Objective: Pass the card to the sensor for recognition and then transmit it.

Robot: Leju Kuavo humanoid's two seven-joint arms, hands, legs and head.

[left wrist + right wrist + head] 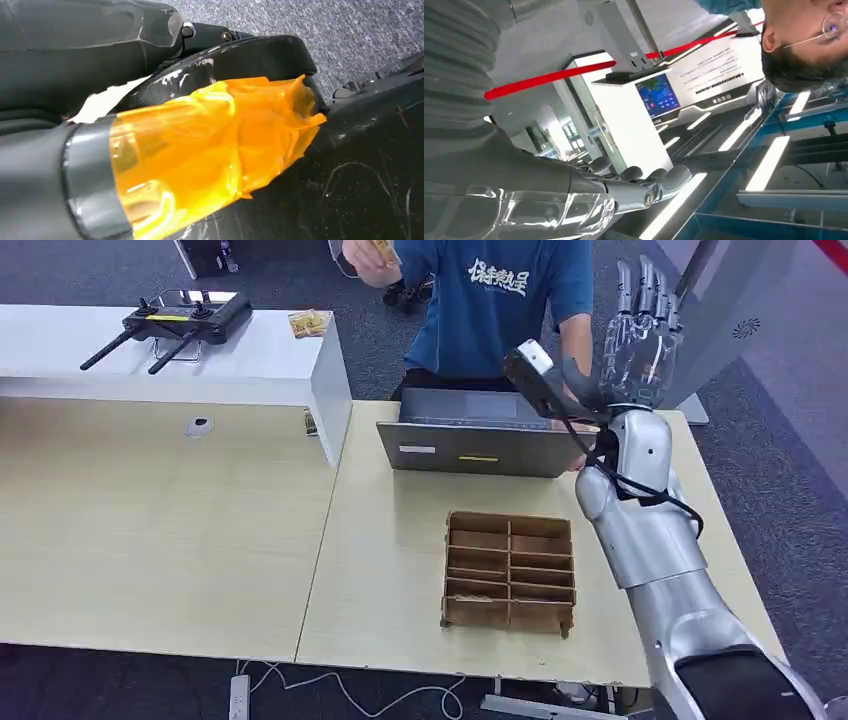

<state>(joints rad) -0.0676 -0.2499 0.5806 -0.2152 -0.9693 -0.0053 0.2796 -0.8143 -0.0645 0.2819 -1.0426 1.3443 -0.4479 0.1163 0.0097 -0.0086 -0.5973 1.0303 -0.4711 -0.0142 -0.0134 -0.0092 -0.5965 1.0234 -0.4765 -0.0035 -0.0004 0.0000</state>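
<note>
My right hand (640, 335) is raised above the table's far right side, fingers straight and apart, with nothing in it. In the right wrist view the same hand (634, 185) stretches out bare toward the ceiling lights. A person in a blue shirt (500, 300) stands behind the table and holds a small yellowish card (383, 250) up at the top edge, well left of my hand. The grey laptop (480, 440) lies on the table in front of that person. My left hand (150, 165) hangs low, wrapped in orange tape; how its fingers lie is hidden.
A brown compartment tray (510, 570) sits on the light wooden table (380, 570) near the front. A white ledge (260, 360) at the back left carries a black remote controller (180, 320) and a small stack of yellowish cards (308, 323). A white power strip (238, 695) lies on the floor.
</note>
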